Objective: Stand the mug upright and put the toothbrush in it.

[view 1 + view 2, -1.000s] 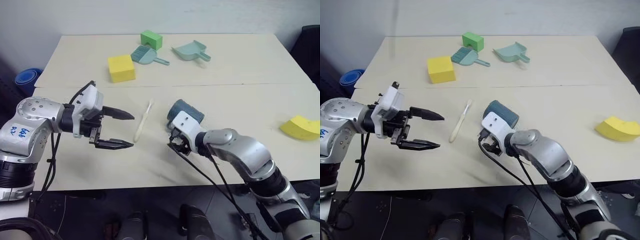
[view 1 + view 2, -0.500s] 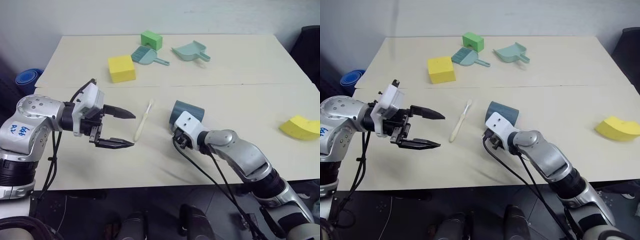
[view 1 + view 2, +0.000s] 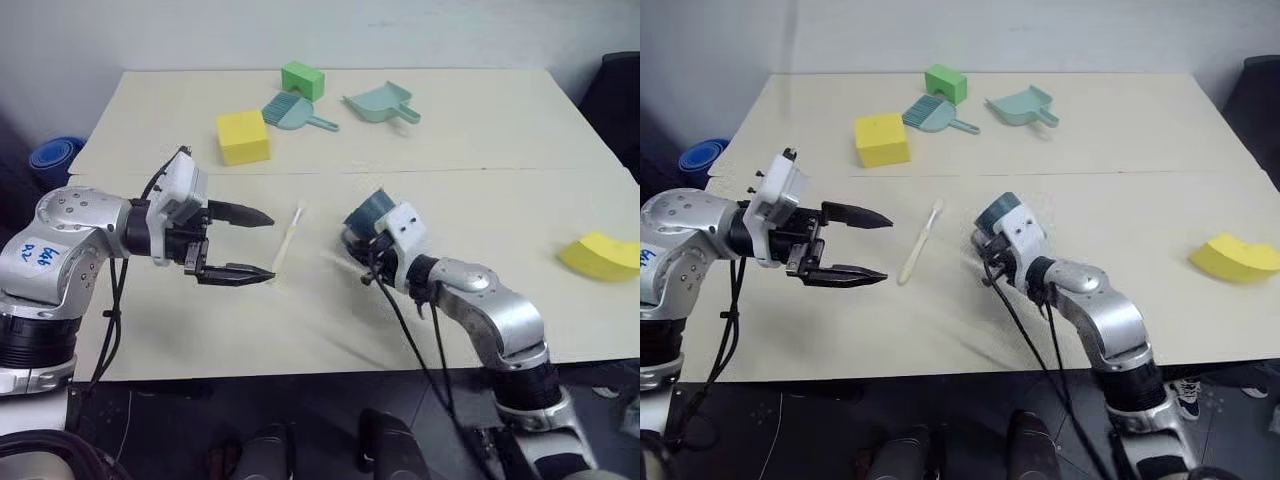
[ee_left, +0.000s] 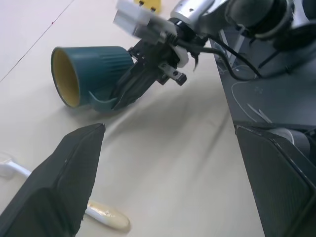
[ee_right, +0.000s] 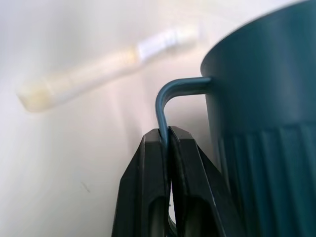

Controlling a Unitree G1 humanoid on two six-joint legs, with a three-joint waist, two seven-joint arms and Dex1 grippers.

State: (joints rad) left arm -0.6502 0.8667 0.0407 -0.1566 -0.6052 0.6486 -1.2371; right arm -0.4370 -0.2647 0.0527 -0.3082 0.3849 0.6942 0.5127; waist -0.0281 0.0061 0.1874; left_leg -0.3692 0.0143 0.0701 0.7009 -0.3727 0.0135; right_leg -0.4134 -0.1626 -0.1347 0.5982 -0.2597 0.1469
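up comes the mug [image 4: 91, 74], tipped off the pale counter [image 3: 480, 130] since a second ago, ribbed slate wall and yellow inside showing. right gripper [image 5: 165, 143] jaws pinch its thin loop handle. slim cream toothbrush [image 3: 286, 243] lies flat just beside. left gripper [image 3: 255, 244] hovers near it, jaws spread wide.

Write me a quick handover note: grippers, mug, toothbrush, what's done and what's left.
Right gripper: shut on the mug handle; mug tilted, mouth sideways, not yet upright.
Left gripper: open, empty, hovering beside the toothbrush.
Toothbrush: flat on the table, between the grippers, untouched.
Done: handle gripped.
Left: stand the mug up, release, pick up the toothbrush, drop it in.
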